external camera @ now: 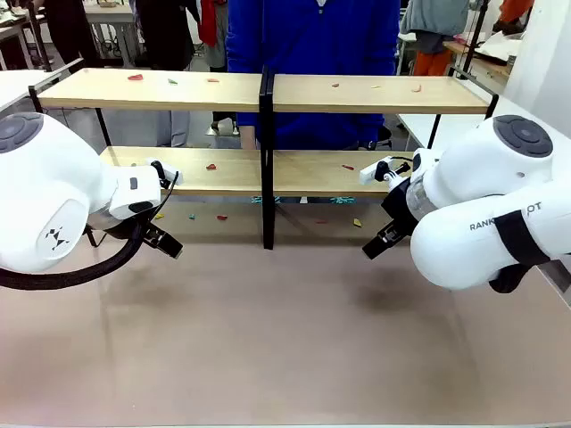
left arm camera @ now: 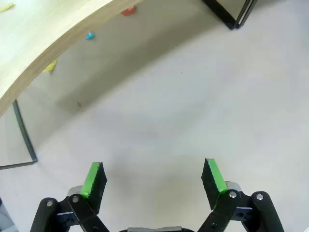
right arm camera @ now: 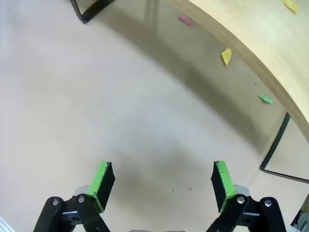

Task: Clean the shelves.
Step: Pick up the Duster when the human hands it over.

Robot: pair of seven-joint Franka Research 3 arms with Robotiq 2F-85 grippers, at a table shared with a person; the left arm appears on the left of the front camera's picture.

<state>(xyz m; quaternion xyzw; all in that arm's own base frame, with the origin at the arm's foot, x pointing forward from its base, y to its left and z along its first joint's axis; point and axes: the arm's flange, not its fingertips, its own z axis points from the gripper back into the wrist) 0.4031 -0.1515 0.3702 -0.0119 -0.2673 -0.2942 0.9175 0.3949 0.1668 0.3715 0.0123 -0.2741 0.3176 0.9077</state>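
The beige tabletop (external camera: 285, 357) spreads across the front view, and the shelves (external camera: 375, 93) stand along its far side, reaching almost from one edge of the picture to the other. They are two tiers of long pale wooden boards on a thin black metal frame, with a black central upright (external camera: 266, 160) running down to the table. A person in a blue top (external camera: 312, 45) stands just behind the rack at its middle. The white left arm (external camera: 45, 205) and the white right arm (external camera: 491, 214) bulk in from either side in front of the lower board, and the right one bears dark lettering of which only "RANK" and "OT" can be read, a black strap crossing the space between them. The left gripper (left arm camera: 153, 166) is spread wide with its green pads well apart, nothing between them, above bare tabletop near the rack's end. The right gripper (right arm camera: 162, 166) is likewise spread and empty over bare tabletop. Small coloured scraps dot both boards, among them a red scrap (external camera: 136, 78) on the upper tier and another red one (external camera: 211, 166) on the lower. More lie on the table under the rack: a blue bit (left arm camera: 89, 35), a yellow bit (right arm camera: 226, 56) and a green bit (right arm camera: 264, 99).
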